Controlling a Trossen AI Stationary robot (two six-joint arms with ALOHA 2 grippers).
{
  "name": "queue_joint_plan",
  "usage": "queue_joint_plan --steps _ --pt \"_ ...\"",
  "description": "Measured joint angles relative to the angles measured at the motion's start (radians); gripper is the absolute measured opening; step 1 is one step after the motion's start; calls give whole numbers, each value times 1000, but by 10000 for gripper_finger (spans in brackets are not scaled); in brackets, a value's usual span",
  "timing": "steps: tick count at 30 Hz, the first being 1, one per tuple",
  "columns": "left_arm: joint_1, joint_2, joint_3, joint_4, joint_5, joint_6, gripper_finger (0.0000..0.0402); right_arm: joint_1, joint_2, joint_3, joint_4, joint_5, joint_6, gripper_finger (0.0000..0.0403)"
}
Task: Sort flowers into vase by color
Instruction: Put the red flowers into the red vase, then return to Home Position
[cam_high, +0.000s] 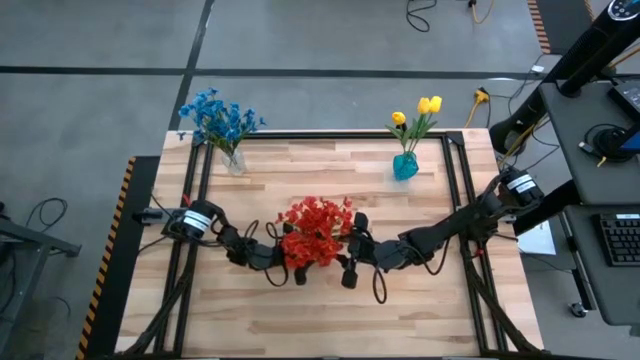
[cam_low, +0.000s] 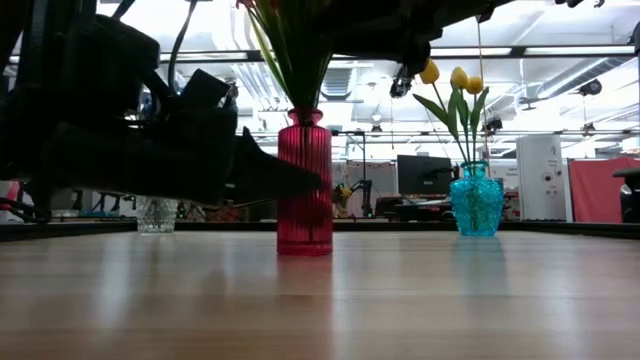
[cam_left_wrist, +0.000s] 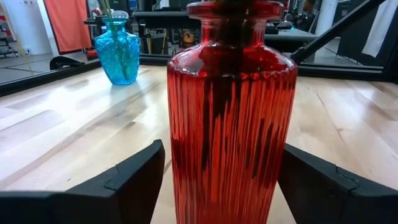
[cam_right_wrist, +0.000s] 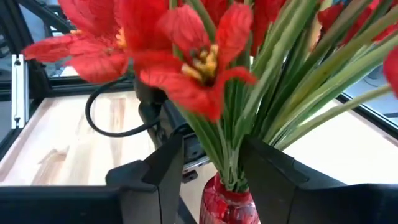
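Left wrist view puts the left pincer (cam_left_wrist: 227, 180) spread apart either side of the red vase (cam_left_wrist: 231, 118) — jaws not touching the glass. Above, the right pincer (cam_right_wrist: 211, 171) brackets the red flowers' (cam_high: 318, 232) green stems (cam_right_wrist: 233, 146), released. Farther back on the surface (cam_high: 330, 310): yellow flowers (cam_high: 418, 112) in a teal vase (cam_high: 405, 165), blue flowers (cam_high: 218, 117) in a clear vase (cam_high: 234, 162)
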Motion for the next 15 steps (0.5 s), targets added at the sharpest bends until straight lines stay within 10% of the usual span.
queue_joint_plan --steps 15 --pt "-4 -55 -40 1 -2 16 274 5 -47 1 -114 5 52 180"
